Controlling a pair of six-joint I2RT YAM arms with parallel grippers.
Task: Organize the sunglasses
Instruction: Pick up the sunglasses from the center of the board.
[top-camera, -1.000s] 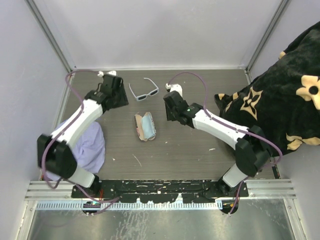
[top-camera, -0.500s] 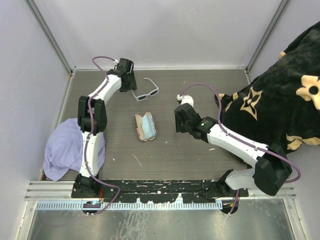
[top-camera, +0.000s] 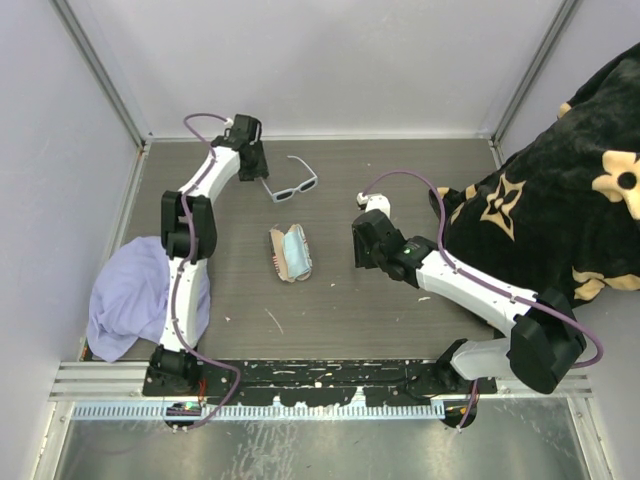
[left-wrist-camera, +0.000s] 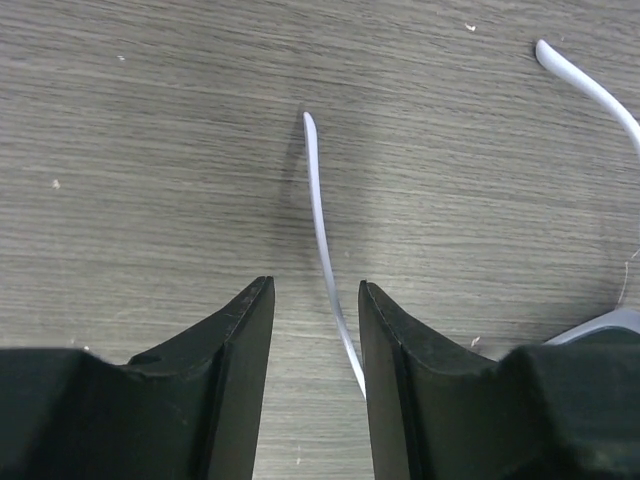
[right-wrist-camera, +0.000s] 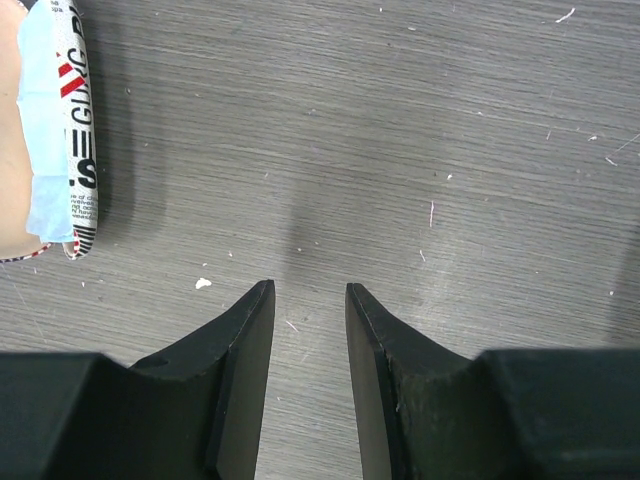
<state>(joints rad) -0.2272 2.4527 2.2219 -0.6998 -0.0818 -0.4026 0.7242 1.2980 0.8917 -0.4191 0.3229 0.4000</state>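
Soft case (right-wrist-camera: 52, 120): black block lettering along edge, sideways, partly cut off; no whole word readable.

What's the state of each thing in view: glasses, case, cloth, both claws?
sunglasses: unfolded, lying on the table, not gripped.
left claw: open, straddling one thin arm of the sunglasses.
right claw: open, nothing in it, over bare table.
soft case: lying on the table, sunglasses not in it.
blue cloth: crumpled at the table's left edge.

White arm links (top-camera: 205, 178), black joints (top-camera: 188, 226), purple cables (top-camera: 400, 173), black jaws.
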